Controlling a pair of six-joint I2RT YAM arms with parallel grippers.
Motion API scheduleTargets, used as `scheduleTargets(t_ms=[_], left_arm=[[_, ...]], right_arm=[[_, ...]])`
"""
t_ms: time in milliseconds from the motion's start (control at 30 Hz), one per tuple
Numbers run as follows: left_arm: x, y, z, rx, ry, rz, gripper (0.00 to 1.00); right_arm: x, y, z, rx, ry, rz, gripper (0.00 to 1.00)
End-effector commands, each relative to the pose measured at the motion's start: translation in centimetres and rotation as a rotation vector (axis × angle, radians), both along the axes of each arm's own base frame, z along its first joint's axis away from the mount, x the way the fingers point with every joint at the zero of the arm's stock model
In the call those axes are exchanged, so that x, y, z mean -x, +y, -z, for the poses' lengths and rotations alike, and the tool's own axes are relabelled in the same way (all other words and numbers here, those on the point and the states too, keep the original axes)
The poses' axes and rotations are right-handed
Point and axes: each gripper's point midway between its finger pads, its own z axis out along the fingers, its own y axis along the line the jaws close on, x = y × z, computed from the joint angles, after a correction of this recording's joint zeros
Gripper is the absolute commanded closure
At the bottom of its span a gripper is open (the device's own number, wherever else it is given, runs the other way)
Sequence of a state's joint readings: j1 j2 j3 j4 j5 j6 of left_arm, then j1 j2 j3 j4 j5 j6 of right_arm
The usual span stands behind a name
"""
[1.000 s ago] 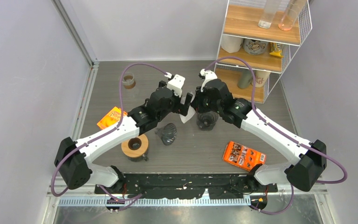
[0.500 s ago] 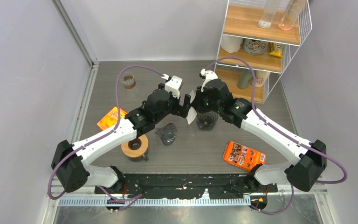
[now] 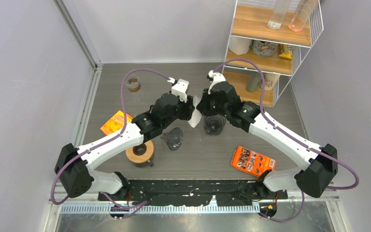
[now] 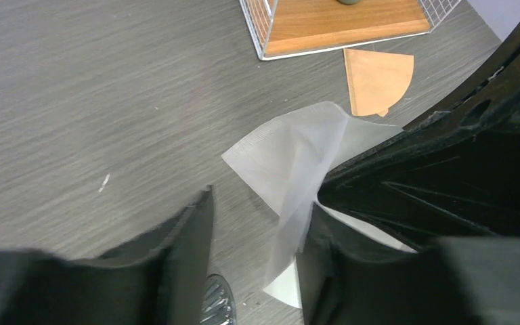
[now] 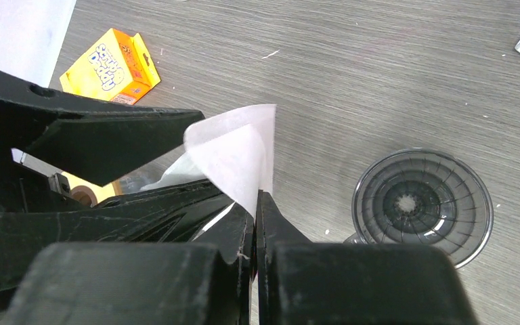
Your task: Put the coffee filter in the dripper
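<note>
Right wrist: right fingers (image 5: 275, 229) pinch the papery coffee filter (image 5: 233, 152), left fingers (image 4: 186, 235) gaping.

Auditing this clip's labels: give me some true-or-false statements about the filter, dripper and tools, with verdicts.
1. The right tool is shut on the white filter. True.
2. The white filter sits in the dripper. False: the dripper is empty, the filter held beside it.
3. A brown filter lies on the table by the wire rack. True.
4. The left tool is clamped shut. False: its jaws stand apart, the white filter between them.
</note>
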State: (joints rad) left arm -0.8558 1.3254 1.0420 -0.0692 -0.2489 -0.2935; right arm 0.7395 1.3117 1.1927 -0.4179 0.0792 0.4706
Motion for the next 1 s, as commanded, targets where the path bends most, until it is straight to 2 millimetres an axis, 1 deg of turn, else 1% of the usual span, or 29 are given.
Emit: scheduleTargets(t_ms=[0, 100, 167, 200, 367, 433, 633, 800, 867, 967], left_arm=[[-0.3, -1.4, -2.2, 0.070, -0.026, 0.022, 0.57], [-0.3, -1.5, -2.5, 0.077, -0.027, 0.021, 0.75], [-0.5, -1.3, -2.5, 0.071, -0.025, 0.005, 0.97], [-0.6, -1.1, -2.5, 0.064, -0.023, -0.005, 1.00], [-0.9, 0.0, -2.1, 0.022, -0.016, -0.055, 1.00], [-1.0, 0.7, -2.0, -0.004, -0.023, -0.073, 1.00], [-1.0, 2.7, -1.9, -0.106, -0.033, -0.117, 1.00], [-0.7, 3.4, -1.7, -0.153, -0.028, -0.119, 1.00], [-0.7, 3.8, -1.8, -0.169, -0.033, -0.122, 1.00], [-0.6, 4.0, -1.9, -0.196, -0.039, -0.112, 1.00]], right_arm=[[-1.0, 0.9, -2.1, -0.055, -0.047, 0.011, 0.95], [-1.0, 0.9, -1.8, -0.045, -0.043, 0.007, 0.95], [-1.2, 0.7, -1.4, -0.032, -0.036, 0.011, 0.95], [-1.3, 0.5, -1.1, -0.020, -0.033, 0.017, 0.95], [-2.1, -1.5, 0.2, 0.065, -0.021, 0.090, 0.95], [-2.4, -2.0, 0.4, 0.097, -0.022, 0.107, 0.95], [-2.7, -2.5, 0.4, 0.152, -0.039, 0.090, 0.95], [-2.9, -3.2, 0.7, 0.213, -0.050, 0.089, 0.95], [-3.0, -3.9, 1.0, 0.260, -0.050, 0.101, 0.95], [-3.2, -4.5, 0.8, 0.300, -0.067, 0.101, 0.95]])
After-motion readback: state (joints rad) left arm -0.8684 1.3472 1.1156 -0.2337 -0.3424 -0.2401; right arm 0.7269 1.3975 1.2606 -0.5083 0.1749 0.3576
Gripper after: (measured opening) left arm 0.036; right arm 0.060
